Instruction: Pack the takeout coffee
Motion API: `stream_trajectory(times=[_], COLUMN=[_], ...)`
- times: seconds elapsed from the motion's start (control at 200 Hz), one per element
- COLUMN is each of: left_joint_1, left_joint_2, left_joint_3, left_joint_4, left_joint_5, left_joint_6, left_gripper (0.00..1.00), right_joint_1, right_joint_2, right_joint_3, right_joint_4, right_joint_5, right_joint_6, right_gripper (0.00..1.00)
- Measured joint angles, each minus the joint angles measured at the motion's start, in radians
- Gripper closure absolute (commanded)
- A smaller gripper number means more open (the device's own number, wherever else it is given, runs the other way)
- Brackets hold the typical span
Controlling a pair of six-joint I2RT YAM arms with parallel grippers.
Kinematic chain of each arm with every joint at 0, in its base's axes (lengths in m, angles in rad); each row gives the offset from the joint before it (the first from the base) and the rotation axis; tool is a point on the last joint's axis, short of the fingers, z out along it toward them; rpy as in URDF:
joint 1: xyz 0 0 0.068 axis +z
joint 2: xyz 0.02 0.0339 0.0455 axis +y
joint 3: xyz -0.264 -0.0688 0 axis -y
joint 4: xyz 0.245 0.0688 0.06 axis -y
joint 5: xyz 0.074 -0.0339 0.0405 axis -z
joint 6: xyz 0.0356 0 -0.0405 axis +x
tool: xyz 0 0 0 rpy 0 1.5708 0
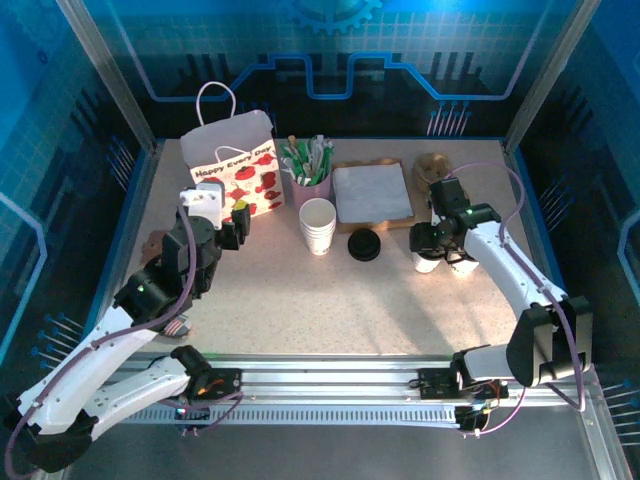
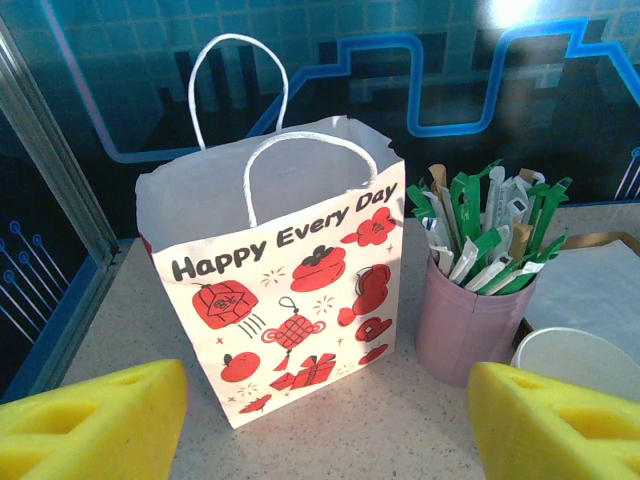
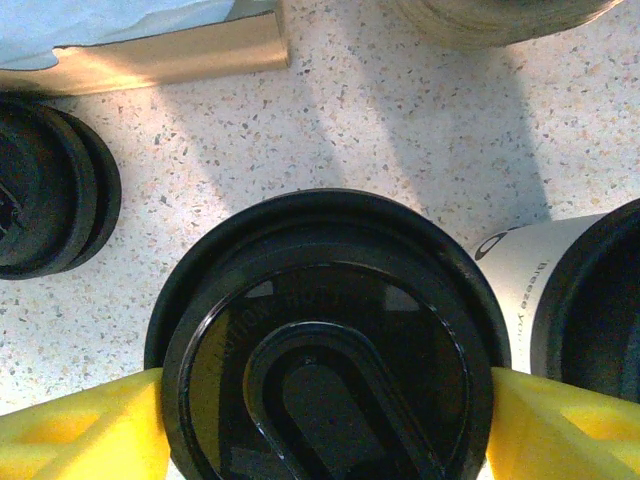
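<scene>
Looking down from the top camera: the takeout coffee (image 1: pixel 428 264), a lidded white paper cup, stands on the right of the table (image 1: pixel 300 300), well apart from the gift bag (image 1: pixel 235 165) at far left; the right gripper (image 1: pixel 440 248) hangs directly over it, with a second lidded cup (image 1: pixel 464 268) just beside; the left gripper (image 1: pixel 236 222) sits near the bag
Left wrist: the left gripper (image 2: pixel 330 430) is spread wide, nothing between its yellow pads (image 2: pixel 90 420); the bag is upright with its mouth open, beside the pink cup of sticks (image 2: pixel 470 320)
Right wrist: the right gripper (image 3: pixel 325 420) straddles the coffee's black lid (image 3: pixel 325 340), one yellow pad at each side of the rim; I cannot tell whether they press it or merely flank it
Step in hand: taking hold of the coffee, by my reading; nothing is packed yet
Next move: likely a firm squeeze below the lid, a straight lift clear of the neighbouring cup, then a carry across to the bag's mouth
</scene>
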Motion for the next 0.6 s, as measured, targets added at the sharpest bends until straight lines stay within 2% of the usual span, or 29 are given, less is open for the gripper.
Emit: stream_trajectory(times=[0.155, 0.6], left_joint_1=[0.0, 0.0], left_joint_2=[0.0, 0.0], left_joint_3=[0.0, 0.0], left_joint_4=[-0.004, -0.007], left_joint_5=[0.0, 0.0], left_joint_6=[0.0, 0.0], left_gripper=[0.25, 0.25], right_joint_1=[-0.002, -0.006], right_joint_2=[0.021, 0.021], right_joint_3=[-0.005, -0.005], right_joint_4=[0.007, 0.013], right_joint_5=[-0.007, 0.005], right_joint_6=[0.0, 0.0], right_gripper=[0.23, 0.11])
